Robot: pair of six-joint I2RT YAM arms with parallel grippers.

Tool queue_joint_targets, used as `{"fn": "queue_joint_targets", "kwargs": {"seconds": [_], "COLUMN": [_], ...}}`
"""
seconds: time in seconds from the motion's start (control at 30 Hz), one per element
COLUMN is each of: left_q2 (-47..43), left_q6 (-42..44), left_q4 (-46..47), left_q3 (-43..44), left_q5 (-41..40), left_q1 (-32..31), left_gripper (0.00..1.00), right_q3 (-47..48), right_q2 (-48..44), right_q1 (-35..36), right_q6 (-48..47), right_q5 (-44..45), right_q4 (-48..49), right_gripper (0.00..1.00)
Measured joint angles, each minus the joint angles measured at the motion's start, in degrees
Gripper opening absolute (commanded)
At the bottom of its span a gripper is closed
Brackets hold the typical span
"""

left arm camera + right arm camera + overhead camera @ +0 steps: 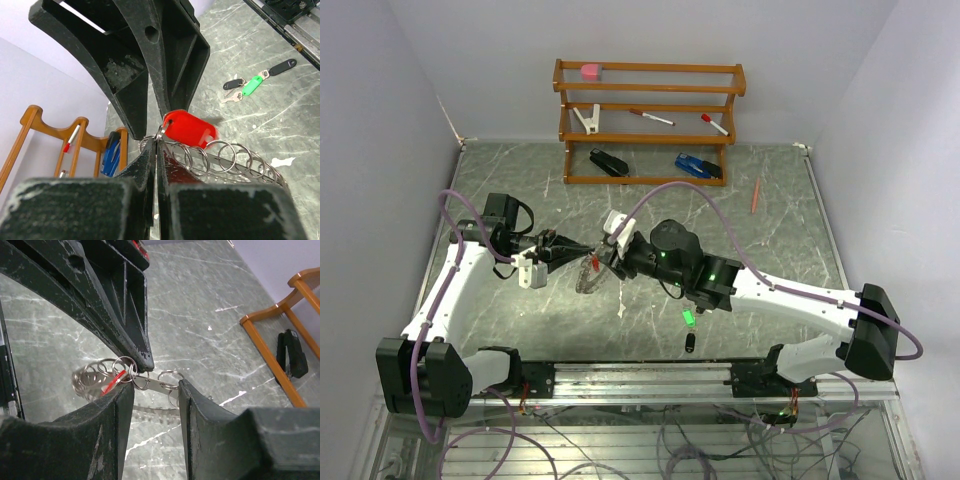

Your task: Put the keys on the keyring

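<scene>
The left gripper (156, 150) is pressed shut on the keyring (225, 160), whose looped rim fans out just beyond its fingertips. The red key (189, 129) is held against the ring at that pinch. From the opposite side the right gripper (152, 377) is spread apart around the ring's edge. Farther off, the green key (688, 318) and a black key (689, 343) are left lying on the table (780, 230).

Both arms crowd the counter (760, 200) centre around the keyring (588, 278). A wooden rack (648, 122) blocks the far edge; loose keys (688, 328) lie near the near edge.
</scene>
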Motion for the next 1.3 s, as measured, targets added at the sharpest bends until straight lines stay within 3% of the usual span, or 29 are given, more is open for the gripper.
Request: {"fn": "queue_joint_targets", "kwargs": {"seconds": [0.63, 0.8, 0.97, 1.13, 1.3], "left_q2": [0.0, 0.0, 0.0, 0.3, 0.5], "left_q6": [0.0, 0.0, 0.0, 0.0, 0.0], "left_q4": [-2.8, -3.2, -4.3, -5.3, -6.2], "left_q3": [1.9, 1.9, 2.0, 2.0, 2.6], "left_q5": [-0.9, -1.2, -1.3, -1.4, -1.4], "left_q1": [0.0, 0.0, 0.0, 0.1, 0.1], "left_gripper": [0.07, 0.07, 0.07, 0.07, 0.07], "right_q3": [2.4, 2.6, 2.6, 2.6, 2.6], "right_q2": [2.0, 2.8, 3.3, 3.3, 3.2], "right_q1": [0.7, 0.9, 1.2, 1.3, 1.4], "right_q6": [-1.9, -2.6, -2.9, -3.3, -3.1], "right_q5": [-0.4, -0.7, -1.2, -0.9, -0.7], "right_q4": [-0.4, -0.1, -0.2, -0.9, -1.0], "right_gripper": [0.38, 0.30, 0.07, 0.00, 0.00]}}
